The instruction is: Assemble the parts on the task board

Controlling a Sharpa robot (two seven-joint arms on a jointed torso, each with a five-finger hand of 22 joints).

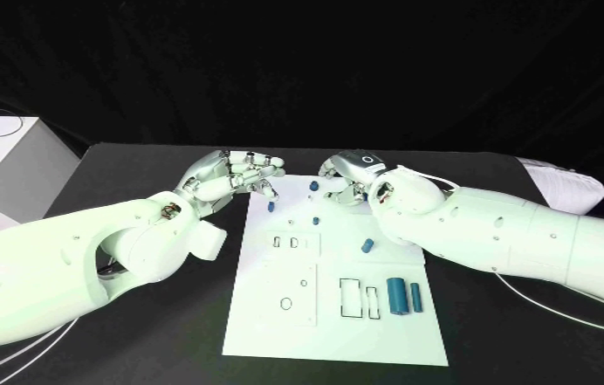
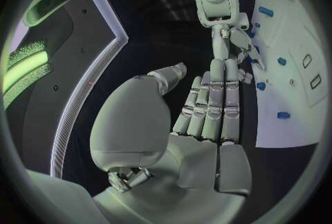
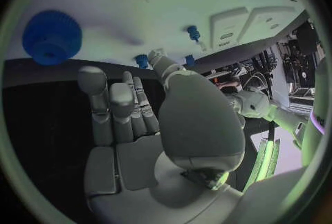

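The white task board (image 1: 333, 315) lies in the middle of the table. My left hand (image 1: 233, 175) hovers at its far left corner with its fingers straight and the thumb apart (image 2: 207, 102), holding nothing. My right hand (image 1: 346, 175) hangs over the board's far edge, fingers pointing down, and I see nothing in it (image 3: 138, 119). Small blue pegs stand on the board (image 1: 270, 203) (image 1: 315, 221) just in front of both hands. Another blue part (image 1: 367, 245) lies under my right hand; it looks round and ridged (image 3: 52, 36). Two blue cylinders (image 1: 395, 296) (image 1: 415, 296) lie at the board's right side.
The board carries outlined slots (image 1: 351, 298) and small cut-outs (image 1: 284, 242). A white box (image 1: 25, 171) stands at the table's far left edge. My right arm (image 1: 504, 232) reaches across the board's right far corner. Black table (image 1: 151, 350) surrounds the board.
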